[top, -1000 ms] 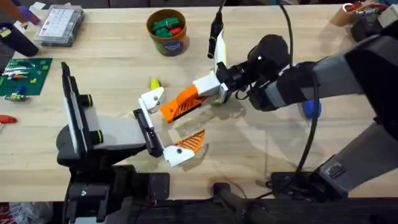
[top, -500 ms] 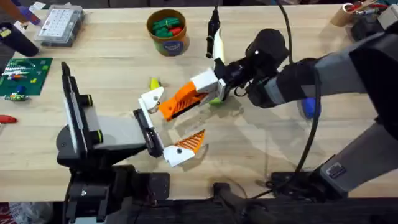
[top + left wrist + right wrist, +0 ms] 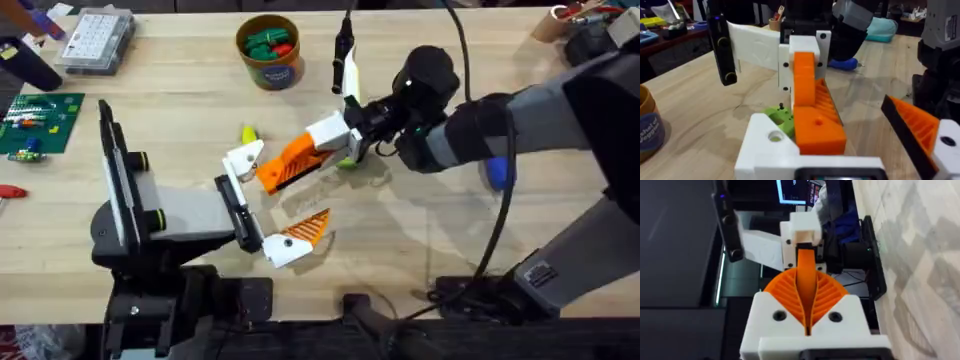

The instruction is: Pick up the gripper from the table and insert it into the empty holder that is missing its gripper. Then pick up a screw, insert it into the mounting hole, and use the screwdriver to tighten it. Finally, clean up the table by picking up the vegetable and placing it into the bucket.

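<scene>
Right gripper (image 3: 322,148), frame centre, is clenched on the orange gripper (image 3: 290,163) and holds its tip just beside the empty holder (image 3: 243,160); insertion not complete. Left gripper's state: wide open. Not yet done, by my reading: screw and screwdriver (image 3: 498,174). The vegetable (image 3: 248,133) lies on the table (image 3: 420,270), upper centre-left, well apart from the bucket (image 3: 269,50).

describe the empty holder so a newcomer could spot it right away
Start at the robot arm on the left of the table. Two black jaws carry white brackets; the holder is the far one. Its neighbour already wears an orange ribbed finger; this one is bare white, beside the yellow vegetable.
</scene>
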